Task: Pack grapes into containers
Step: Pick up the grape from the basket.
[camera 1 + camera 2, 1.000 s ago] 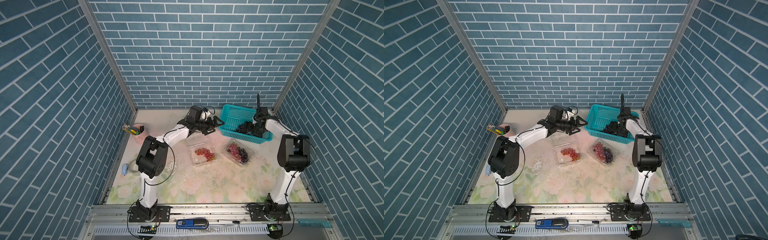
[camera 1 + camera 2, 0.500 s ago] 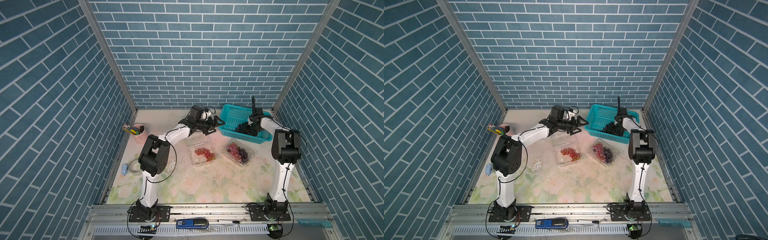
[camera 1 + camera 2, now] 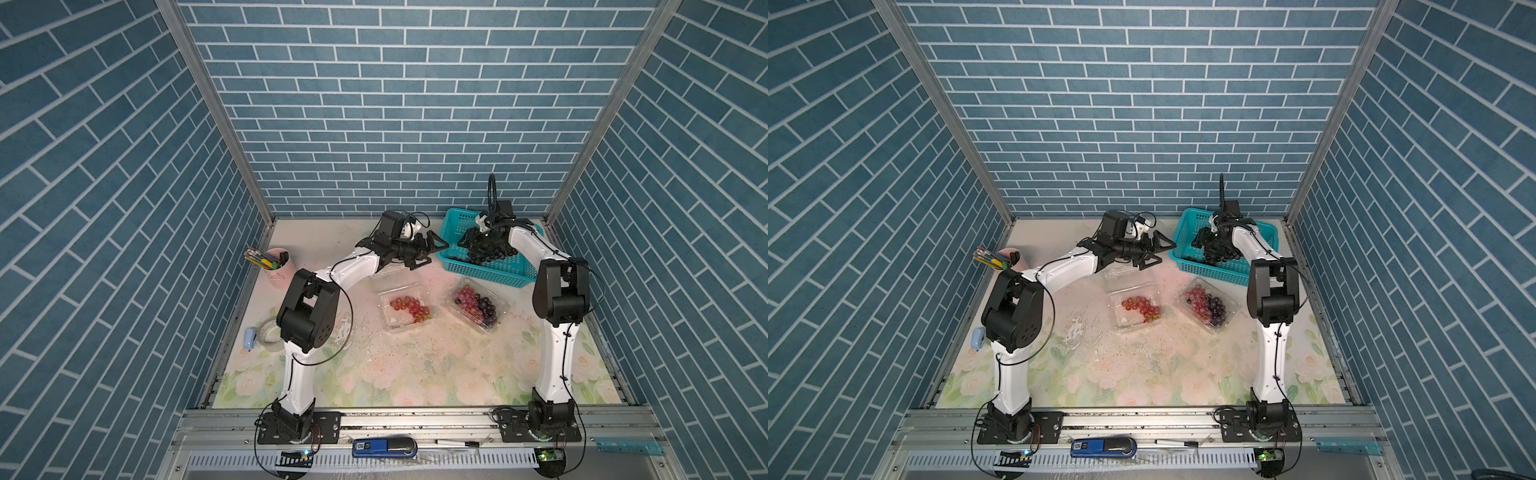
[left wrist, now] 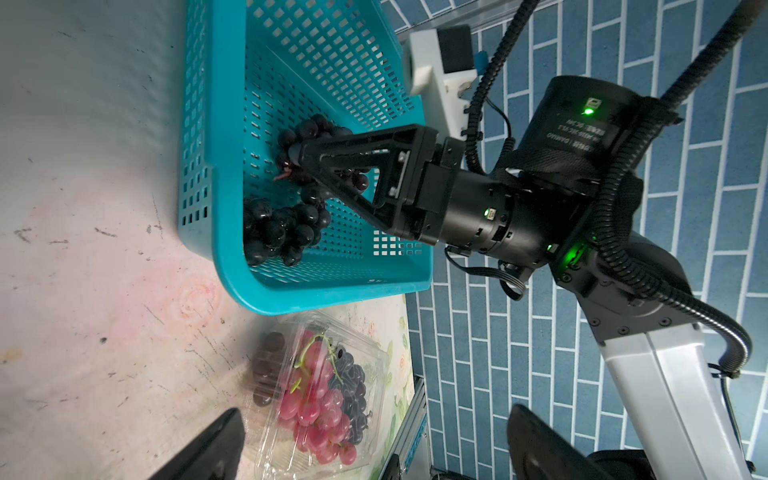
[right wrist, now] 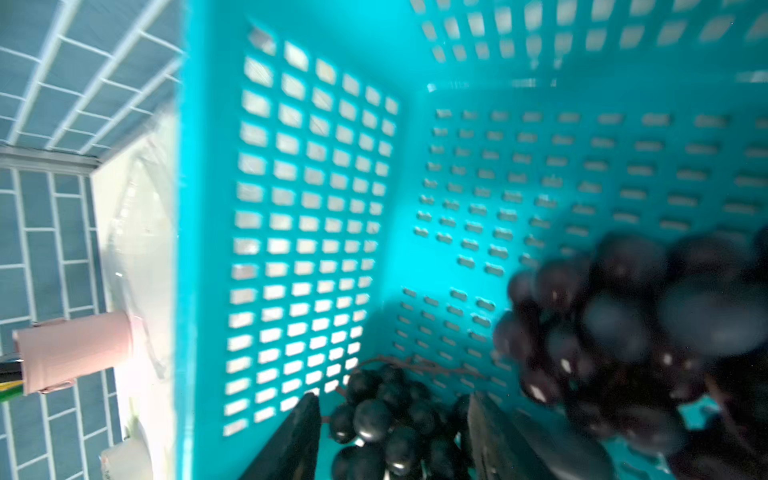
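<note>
Counted in both top views on the flowered table [image 3: 415, 374]: one teal basket [image 3: 486, 276], two clear boxes that plainly hold fruit, and five bunches of grapes [image 3: 1200, 301] as far as they can be told apart. The red-grape container [image 3: 387, 322] lies mid-table with one red bunch [image 3: 409, 308] in it. The mixed container [image 3: 501, 305], near the basket's front wall, holds one red-pink bunch [image 3: 466, 297] touching one dark purple bunch [image 3: 486, 312]. Inside the basket the left wrist view shows a dark bunch [image 4: 311, 131] at the right gripper's finger and a second dark bunch [image 4: 274, 232] against the wall; stray berries lie between them, so I cannot tell if they are joined. Some clear plastic [image 3: 397, 276] lies just behind the red-grape container; whether it is that box's lid or a third box I cannot tell. The left gripper [image 3: 437, 252] hovers over this plastic, just beside the basket's corner, jaws spread wide and holding nothing; its own wrist view cuts off all but the finger ends. The right gripper [image 5: 390, 401] reaches down into the basket with its jaws partway apart and the dark bunch between them, berries right up against both pads; whether they pinch it I cannot tell. The second dark bunch is a blur in that view, and in the top views the right fingers show left of the wrist. By the left wall stand one pink pen cup [image 3: 276, 266], one roll of tape [image 3: 268, 332] half behind the left arm, and one pale-blue object [image 3: 249, 338] too small to name.
</note>
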Controlling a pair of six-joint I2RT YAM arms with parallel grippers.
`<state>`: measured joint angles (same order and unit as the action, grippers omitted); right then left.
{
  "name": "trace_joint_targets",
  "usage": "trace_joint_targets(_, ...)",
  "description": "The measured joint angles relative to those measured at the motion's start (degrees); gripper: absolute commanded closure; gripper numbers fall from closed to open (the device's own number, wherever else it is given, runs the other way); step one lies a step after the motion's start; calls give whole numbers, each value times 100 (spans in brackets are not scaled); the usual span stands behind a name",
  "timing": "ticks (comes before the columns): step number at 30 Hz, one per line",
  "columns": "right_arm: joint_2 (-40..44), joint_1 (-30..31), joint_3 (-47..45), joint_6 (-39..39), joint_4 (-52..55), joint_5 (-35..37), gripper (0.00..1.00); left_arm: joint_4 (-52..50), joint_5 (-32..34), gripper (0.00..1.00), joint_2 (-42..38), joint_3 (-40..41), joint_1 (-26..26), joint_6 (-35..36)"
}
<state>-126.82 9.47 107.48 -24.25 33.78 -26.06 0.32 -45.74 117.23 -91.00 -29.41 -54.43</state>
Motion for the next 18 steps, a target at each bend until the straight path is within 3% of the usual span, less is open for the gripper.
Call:
trace_joint_targets(8,-4,-68,304,308,675,601,21,2,-2,0,0,55,35,0)
trace_joint_targets(14,284,-120,-612,544,979,767,12,55,-26,0,0,63,35,-17)
trace_joint_targets(18,376,-184,-981,503,879,461,10,87,-48,0,0,66,35,-24)
